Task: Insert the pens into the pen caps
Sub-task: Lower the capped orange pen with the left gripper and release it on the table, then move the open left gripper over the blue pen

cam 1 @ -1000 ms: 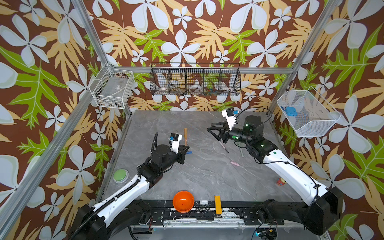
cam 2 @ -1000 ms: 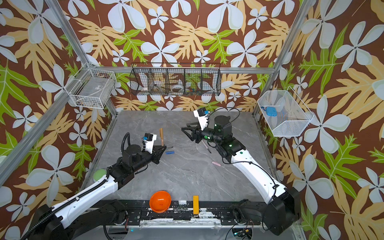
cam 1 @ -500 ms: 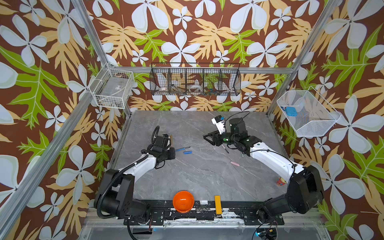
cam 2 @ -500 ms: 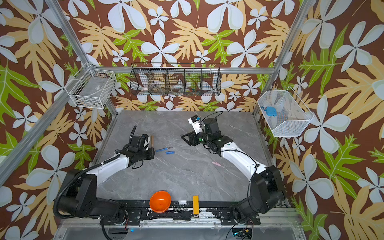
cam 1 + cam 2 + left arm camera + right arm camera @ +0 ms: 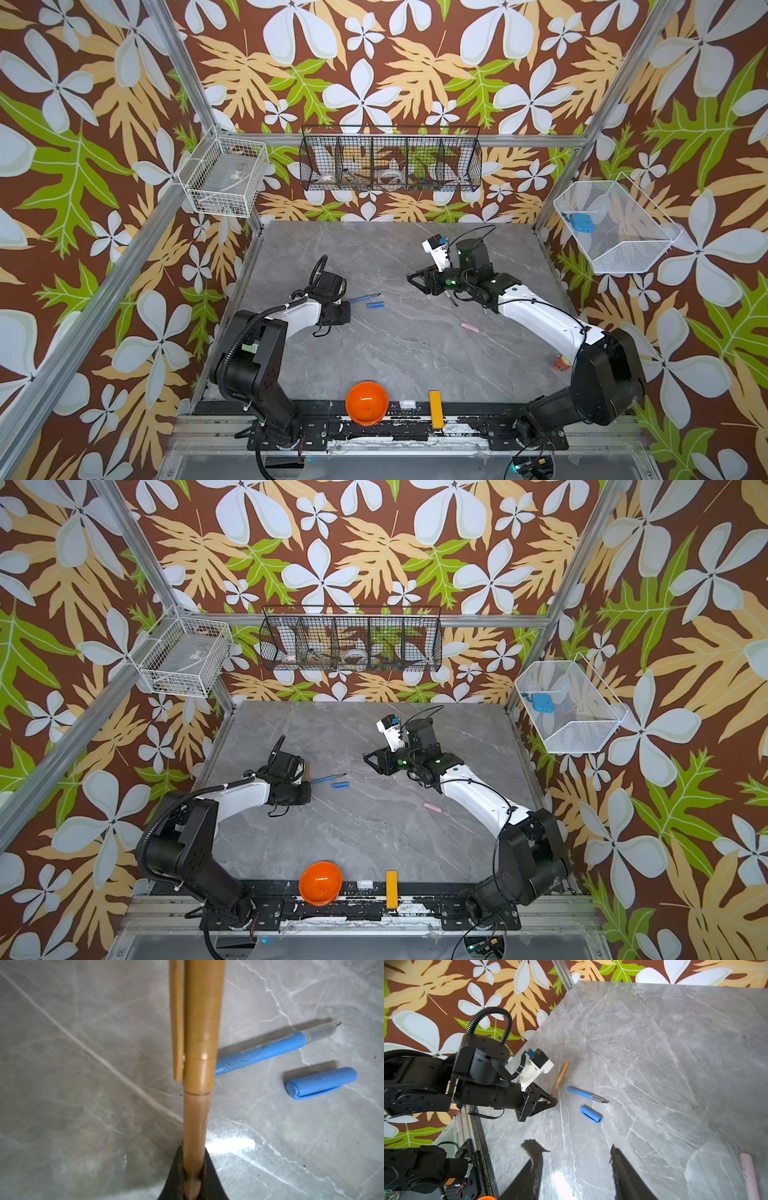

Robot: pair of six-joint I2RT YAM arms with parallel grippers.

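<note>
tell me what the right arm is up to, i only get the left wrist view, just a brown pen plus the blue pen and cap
Observer: The right gripper has its jaws open with nothing between them.
Operator: any pink stuff around
Observer: A short pink tube lies on the table near the right arm.
Operator: what's at the front edge
Observer: An orange bowl sits there, next to a yellow bar.
</note>
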